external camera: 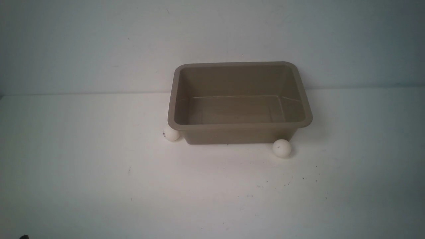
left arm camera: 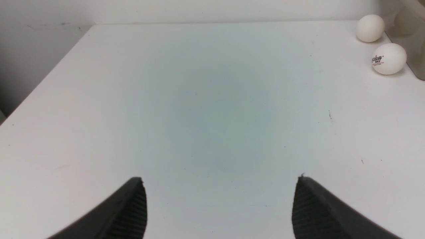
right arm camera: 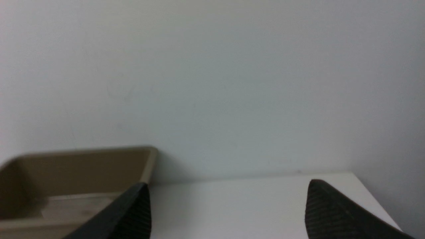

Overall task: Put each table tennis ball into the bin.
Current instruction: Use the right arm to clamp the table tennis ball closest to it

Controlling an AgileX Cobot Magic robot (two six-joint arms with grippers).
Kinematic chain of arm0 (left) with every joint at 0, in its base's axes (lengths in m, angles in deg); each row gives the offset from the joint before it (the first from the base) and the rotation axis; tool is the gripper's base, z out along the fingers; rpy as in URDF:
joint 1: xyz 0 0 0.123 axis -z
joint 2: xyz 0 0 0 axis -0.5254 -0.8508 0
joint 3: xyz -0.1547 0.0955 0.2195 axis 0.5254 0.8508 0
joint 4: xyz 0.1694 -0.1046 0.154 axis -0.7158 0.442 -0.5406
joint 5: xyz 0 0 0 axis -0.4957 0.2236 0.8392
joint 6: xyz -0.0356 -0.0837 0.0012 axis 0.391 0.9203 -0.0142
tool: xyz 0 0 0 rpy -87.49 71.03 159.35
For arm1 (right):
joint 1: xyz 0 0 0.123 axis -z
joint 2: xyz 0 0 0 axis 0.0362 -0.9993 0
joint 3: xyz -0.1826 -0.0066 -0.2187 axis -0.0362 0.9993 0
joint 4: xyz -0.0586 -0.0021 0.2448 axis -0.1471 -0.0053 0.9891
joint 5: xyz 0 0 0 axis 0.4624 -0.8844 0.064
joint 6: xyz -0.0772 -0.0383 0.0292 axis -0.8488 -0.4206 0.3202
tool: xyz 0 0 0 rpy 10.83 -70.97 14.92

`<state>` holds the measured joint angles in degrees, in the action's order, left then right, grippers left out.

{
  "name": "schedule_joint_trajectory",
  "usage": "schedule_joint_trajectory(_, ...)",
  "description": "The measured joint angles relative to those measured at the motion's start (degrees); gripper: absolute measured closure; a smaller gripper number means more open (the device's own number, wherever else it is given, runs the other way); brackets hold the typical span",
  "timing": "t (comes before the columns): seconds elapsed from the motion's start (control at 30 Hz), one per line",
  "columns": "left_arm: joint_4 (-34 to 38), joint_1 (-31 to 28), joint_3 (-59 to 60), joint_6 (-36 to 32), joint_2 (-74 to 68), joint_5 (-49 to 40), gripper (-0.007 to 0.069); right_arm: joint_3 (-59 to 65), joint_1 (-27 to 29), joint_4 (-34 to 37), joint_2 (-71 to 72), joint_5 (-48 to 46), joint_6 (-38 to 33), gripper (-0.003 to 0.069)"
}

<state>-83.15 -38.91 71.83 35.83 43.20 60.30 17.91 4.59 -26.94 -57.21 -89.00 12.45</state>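
Note:
The taupe bin stands empty near the back wall. One white table tennis ball lies against its front left corner and another by its front right corner. In the left wrist view the ball with the logo and a plain ball lie beside the bin's wall; the plain one is hidden in the front view. My left gripper is open and empty over bare table, far from those balls. My right gripper is open and empty, well away from the bin.
The white table runs back to a plain wall just behind the bin. The table's left edge and its far right corner show in the wrist views. Only a dark tip of my left arm shows in the front view.

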Motion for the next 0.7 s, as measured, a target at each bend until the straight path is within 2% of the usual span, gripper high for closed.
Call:
schedule_joint_trajectory(0.23, 0.0, 0.0, 0.0, 0.0, 0.0, 0.0, 0.0094, -9.65, 0.0, 1.17, 0.06, -9.1, 0.37, 0.0095)
schedule_joint_trajectory(0.33, 0.0, 0.0, 0.0, 0.0, 0.0, 0.0, 0.0094, -15.35, 0.0, 2.34, 0.06, -22.45, 2.2, 0.0095)
schedule_joint_trajectory(0.4, 0.0, 0.0, 0.0, 0.0, 0.0, 0.0, 0.0094, -16.29, 0.0, 3.71, 0.06, -26.28, 2.62, 0.0095)
schedule_joint_trajectory(0.7, 0.0, 0.0, 0.0, 0.0, 0.0, 0.0, 0.0094, -16.65, 0.0, 9.27, 0.06, -29.46, 2.84, 0.0095)
